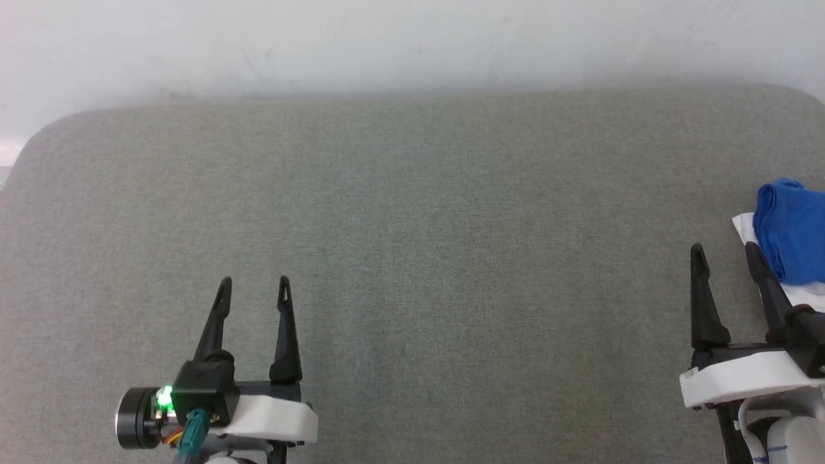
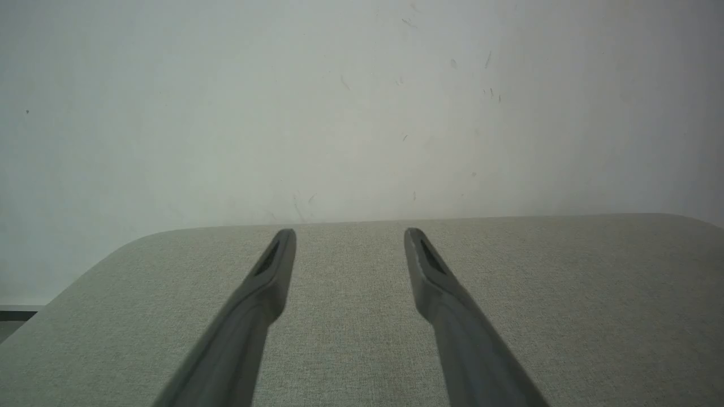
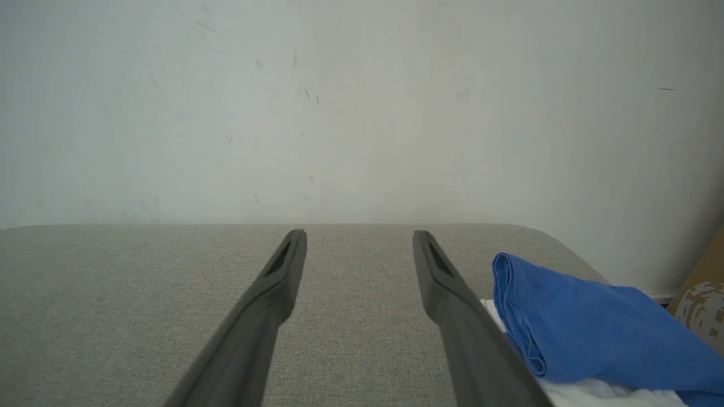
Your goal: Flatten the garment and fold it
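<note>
Head view: the left tool point(image 1: 254, 280) and right tool point(image 1: 724, 247) are hovering wide and empty over the bench point(image 1: 412, 225), and the garment point(image 1: 789, 232) is lying folded at its right edge. Left wrist view: the fingers are pointing across the bench. Right wrist view: the garment is sitting just beside the fingers. Folding seems finished, so the right tool is likely no longer needing to reach over and grip it.

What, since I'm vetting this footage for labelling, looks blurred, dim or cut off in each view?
Head view: flat, even light, no hard shadows; the garment is cut off at the right edge. Left wrist view: the left gripper blurs toward the lens, corners dim. Right wrist view: the right gripper blurs likewise; garment folds look crisp.
</note>
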{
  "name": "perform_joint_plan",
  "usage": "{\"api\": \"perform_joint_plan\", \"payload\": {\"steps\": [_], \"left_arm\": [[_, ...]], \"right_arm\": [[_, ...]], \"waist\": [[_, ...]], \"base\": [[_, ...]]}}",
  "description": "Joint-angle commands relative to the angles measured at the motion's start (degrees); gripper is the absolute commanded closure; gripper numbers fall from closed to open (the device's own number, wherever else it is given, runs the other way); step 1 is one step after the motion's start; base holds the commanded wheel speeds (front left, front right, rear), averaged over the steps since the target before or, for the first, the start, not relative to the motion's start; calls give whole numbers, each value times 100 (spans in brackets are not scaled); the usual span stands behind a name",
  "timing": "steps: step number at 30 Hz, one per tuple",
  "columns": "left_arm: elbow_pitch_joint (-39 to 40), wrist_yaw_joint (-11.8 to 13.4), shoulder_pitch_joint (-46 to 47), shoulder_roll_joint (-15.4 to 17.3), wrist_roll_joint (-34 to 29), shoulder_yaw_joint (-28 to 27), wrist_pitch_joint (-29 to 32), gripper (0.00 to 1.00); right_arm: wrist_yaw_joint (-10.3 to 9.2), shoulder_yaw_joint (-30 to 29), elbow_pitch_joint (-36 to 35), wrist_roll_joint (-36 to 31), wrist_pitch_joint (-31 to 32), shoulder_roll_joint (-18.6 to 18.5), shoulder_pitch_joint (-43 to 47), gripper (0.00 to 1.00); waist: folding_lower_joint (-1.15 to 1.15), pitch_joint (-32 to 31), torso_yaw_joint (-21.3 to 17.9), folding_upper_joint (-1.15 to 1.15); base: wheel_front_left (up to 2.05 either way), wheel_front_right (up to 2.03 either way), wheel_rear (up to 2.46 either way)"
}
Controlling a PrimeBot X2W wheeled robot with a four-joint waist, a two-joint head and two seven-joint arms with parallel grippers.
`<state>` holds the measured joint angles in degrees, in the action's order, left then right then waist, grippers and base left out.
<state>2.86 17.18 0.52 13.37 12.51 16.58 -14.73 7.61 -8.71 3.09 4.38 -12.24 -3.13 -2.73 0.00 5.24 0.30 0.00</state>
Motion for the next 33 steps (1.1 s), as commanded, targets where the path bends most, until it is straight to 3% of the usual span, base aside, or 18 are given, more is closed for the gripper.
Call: {"api": "perform_joint_plan", "payload": {"steps": [1,11,12,33], "left_arm": [[7,-27,-65,-24,-52,-32,-26,0],[30,-225,-56,-236,-96,-220,-27,0],[10,-207,-40,-234,-43,-194,2,100],[-38,-424,-41,-351,-216,-394,220,100]], "right_arm": [[-12,22,29,22,-48,23,-7,0],[-12,100,154,-34,-163,24,-161,0],[0,108,142,-16,-110,0,-75,100],[-2,225,78,-77,96,-1,-18,100]], "waist": [[0,23,-17,0],[0,106,-67,0],[0,104,-65,0],[0,13,-60,0]], "base": [[0,0,0],[0,0,0],[0,0,0],[0,0,0]]}}
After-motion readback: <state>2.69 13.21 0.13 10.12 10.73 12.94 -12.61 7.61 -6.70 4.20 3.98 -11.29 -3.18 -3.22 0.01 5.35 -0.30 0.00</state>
